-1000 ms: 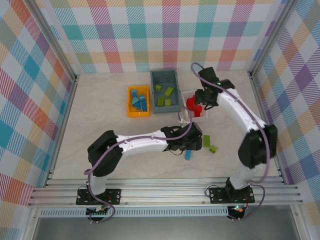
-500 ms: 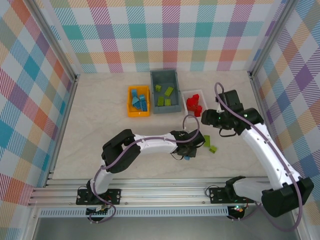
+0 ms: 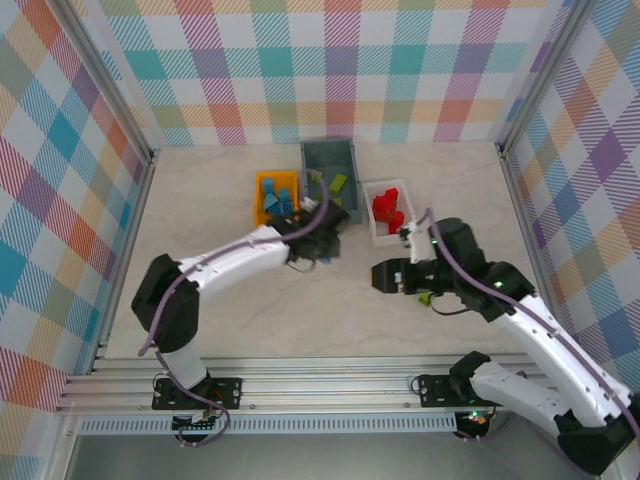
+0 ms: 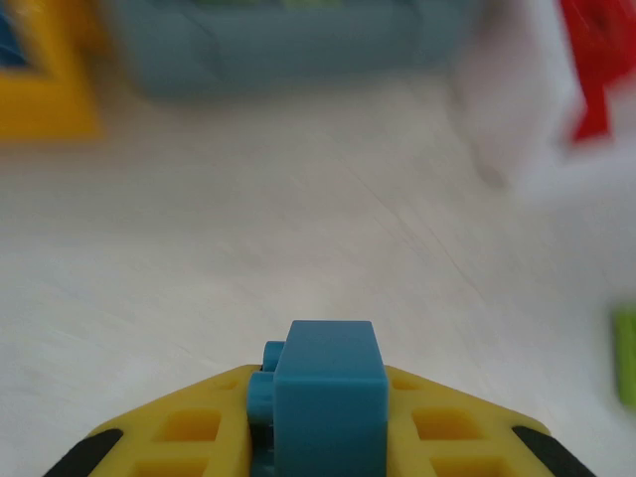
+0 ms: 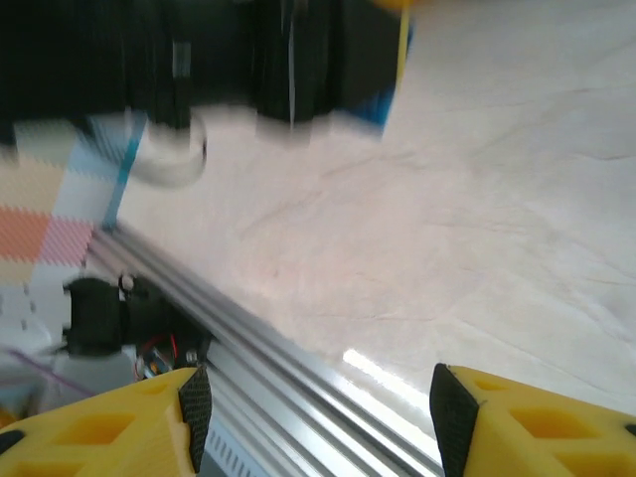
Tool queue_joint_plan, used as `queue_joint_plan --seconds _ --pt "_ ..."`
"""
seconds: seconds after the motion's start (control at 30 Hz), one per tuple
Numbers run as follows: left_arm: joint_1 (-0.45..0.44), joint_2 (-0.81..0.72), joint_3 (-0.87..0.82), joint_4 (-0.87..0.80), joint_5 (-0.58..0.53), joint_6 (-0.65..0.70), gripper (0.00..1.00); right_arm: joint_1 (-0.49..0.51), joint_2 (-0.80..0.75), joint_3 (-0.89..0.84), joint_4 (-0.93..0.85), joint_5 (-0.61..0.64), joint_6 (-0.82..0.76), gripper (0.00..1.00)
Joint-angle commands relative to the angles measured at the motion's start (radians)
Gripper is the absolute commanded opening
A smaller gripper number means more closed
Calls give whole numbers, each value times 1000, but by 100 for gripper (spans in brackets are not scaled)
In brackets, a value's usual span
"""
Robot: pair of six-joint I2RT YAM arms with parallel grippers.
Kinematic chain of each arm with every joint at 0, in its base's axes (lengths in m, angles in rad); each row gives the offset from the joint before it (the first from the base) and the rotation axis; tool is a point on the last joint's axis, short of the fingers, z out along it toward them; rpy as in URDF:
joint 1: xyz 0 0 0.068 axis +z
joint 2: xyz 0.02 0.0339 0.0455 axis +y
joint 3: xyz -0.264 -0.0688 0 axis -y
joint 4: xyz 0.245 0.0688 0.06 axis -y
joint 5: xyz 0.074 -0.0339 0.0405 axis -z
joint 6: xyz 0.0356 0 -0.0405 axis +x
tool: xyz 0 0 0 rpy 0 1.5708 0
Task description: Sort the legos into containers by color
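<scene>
**Desk editor:** What does the left claw [image 3: 322, 240] carry?

**Photographer:** A blue lego [image 4: 328, 397], clamped upright between its yellow fingers [image 4: 189, 422], studs facing left in the wrist view. The claw hangs over the desk [image 3: 250, 310] just in front of the grey-blue bin [image 3: 330, 150], by that bin's near left corner.

**Desk editor:** And the other containers?

**Photographer:** The orange-yellow bin [image 3: 262, 205] sits touching or nearly touching the grey-blue bin's left side and holds blue pieces [image 3: 280, 203]. The white bin [image 3: 372, 225] stands just right of the grey-blue bin with red legos [image 3: 388, 208] inside. Green legos [image 3: 335, 183] lie in the grey-blue bin itself.

**Desk editor:** So the carried lego is not over any bin?

**Photographer:** Correct. From the wrist, bare desk lies ahead of it, with the grey-blue bin's near wall beyond and the orange-yellow bin off to that bin's left, both blurred.

**Desk editor:** The right claw [image 3: 383, 275]?

**Photographer:** Its jaws stand apart, gripping nothing. It hovers well in front of the grey-blue bin and to its right, pointing left. A loose green lego [image 3: 425, 297] lies on the desk just to the right of that claw, partly hidden under the arm.
</scene>
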Motion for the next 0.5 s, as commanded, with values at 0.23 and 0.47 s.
queue_joint_plan --seconds 0.23,0.47 --pt "333 274 363 -116 22 220 30 191 153 6 192 385 8 62" --pt "418 482 609 -217 13 244 32 192 199 36 183 425 16 62"
